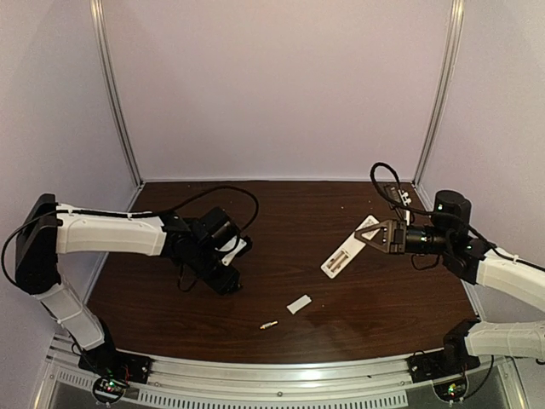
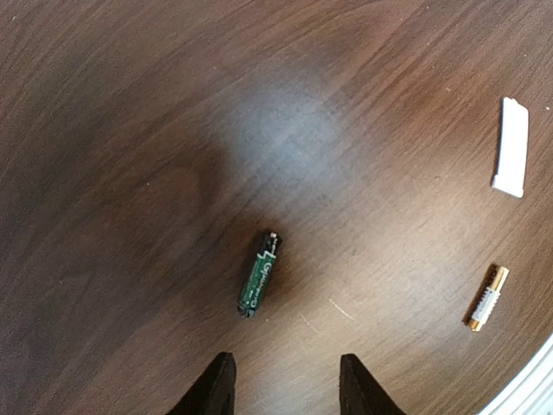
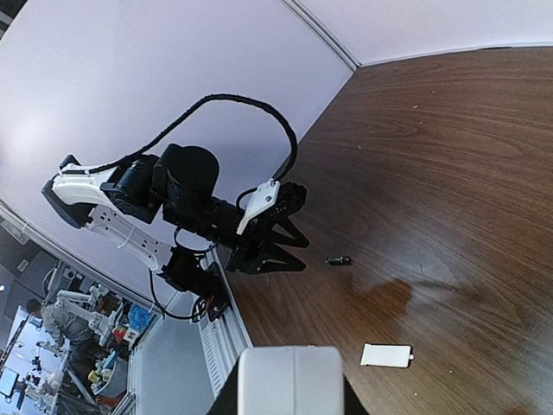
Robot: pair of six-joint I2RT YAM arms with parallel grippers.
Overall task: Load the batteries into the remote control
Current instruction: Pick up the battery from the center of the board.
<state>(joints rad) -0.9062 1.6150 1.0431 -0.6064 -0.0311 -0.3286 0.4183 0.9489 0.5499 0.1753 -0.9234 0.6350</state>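
Cover (image 1: 299,303) lies between pale battery (image 1: 269,325) and remote (image 1: 345,254) — dark battery (image 2: 258,274) apart.

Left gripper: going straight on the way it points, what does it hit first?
Most likely the dark green battery, lying on the table just ahead of the open left gripper, slightly left of its midline. Depth is unclear; it might touch bare wood beside it instead.

Robotics lab: white-walled enclosure (image 1: 281,85) around a dark wooden table (image 1: 298,213).

left pincer (image 2: 285,385) — mostly cut off by bottom edge | remote control (image 3: 289,380) — blurred, cropped below
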